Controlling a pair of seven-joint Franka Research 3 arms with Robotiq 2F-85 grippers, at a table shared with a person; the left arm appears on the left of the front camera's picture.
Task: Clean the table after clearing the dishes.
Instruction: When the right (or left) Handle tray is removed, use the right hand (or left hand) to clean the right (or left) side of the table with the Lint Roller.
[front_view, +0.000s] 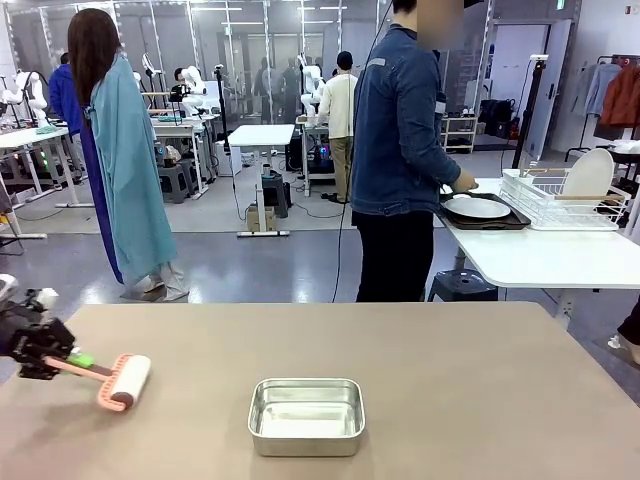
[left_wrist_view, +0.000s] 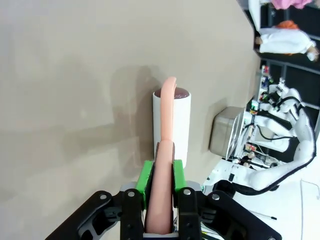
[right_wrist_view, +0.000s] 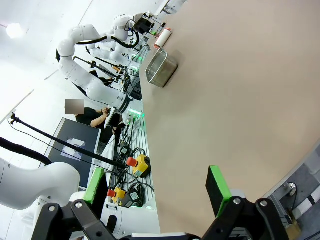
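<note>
Table (front_view: 450, 390): beige-brown top, mostly bare. Far edge runs straight across the front view, with grey floor beyond it. Broad open surface to the right of centre and along the far edge.

Steel pan (front_view: 306, 415): small, rectangular, sits near the near edge around the middle. Nothing touches it. In the right wrist view the pan (right_wrist_view: 161, 67) stands close to the table's long edge, with bare top stretching from it toward the camera.

Left gripper (front_view: 62, 358): at the table's left side, clamped on the pink handle of a lint roller (front_view: 118, 380). In the left wrist view the green pads (left_wrist_view: 145, 181) press both sides of the handle; the white roller drum (left_wrist_view: 182, 125) lies on the table top ahead of the fingers, its shadow to the left. Bare surface around the drum on all sides; pan corner well off to the right.

Right gripper (right_wrist_view: 157, 192): jaws spread wide, nothing between them, hovering above the table near a corner edge.

Dishes: one white plate (front_view: 477, 208) on a dark tray (front_view: 500, 222) rests on a white side table (front_view: 540, 255) to the right, beside a wire rack (front_view: 560, 200). A person in a denim jacket stands there, hand (front_view: 463, 182) over the tray.
</note>
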